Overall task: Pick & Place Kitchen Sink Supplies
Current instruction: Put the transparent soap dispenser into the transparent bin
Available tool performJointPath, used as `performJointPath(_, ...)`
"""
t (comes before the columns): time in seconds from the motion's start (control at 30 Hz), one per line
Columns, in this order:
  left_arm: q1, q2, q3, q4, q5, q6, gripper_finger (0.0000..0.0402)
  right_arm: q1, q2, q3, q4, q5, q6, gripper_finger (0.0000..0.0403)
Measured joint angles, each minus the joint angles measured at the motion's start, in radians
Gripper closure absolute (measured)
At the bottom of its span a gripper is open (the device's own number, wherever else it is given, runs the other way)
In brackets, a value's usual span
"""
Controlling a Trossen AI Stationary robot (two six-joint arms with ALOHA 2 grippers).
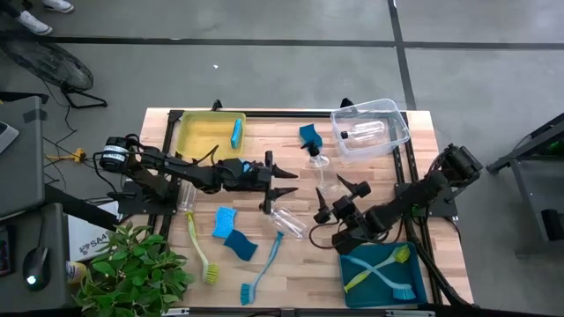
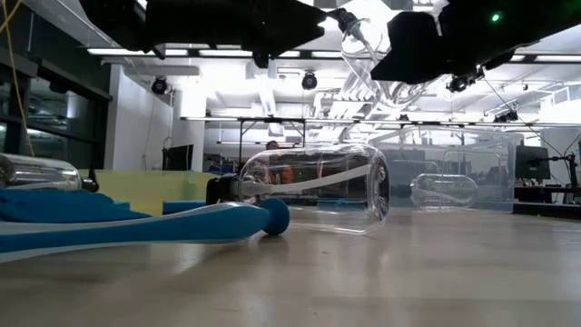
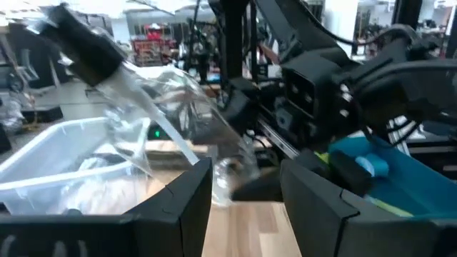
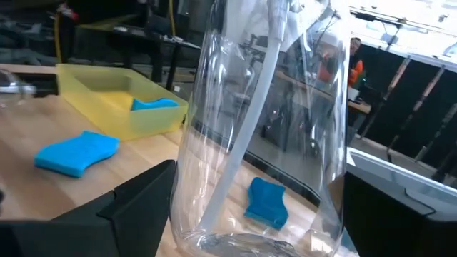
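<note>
Bottle held over the desk
Right tool (image 1: 342,195) grips a clear bottle (image 1: 324,173); left tool (image 1: 280,187) partly open beside it

Yellow bin (image 1: 198,139), clear bin (image 1: 397,119), teal bin (image 1: 419,286), leafy plant (image 1: 132,269).

Bottle (image 4: 264,128) top cut off in right wrist view.

1. You look straight down on the whole counter (image 1: 370,273) from overhead.
2. Your low camera sits at counter height, facing the room.
3. Both wrist cameras sit very close to one raised clear bottle (image 4: 264,121), seen from opposite sides.
</note>
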Motion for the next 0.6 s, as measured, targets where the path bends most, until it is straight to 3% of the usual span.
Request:
performJointPath(0.23,0.011,0.000,0.001,0.073,-0.025,-0.002,0.0238,0.042,0.000,0.000,0.139,0.003,-0.192,0.0062)
performJointPath(0.6,0.060,0.000,0.041,0.037,0.099,-0.090,0.0238,0.061,0.000,0.000,0.347,0.006,-0.467,0.0062)
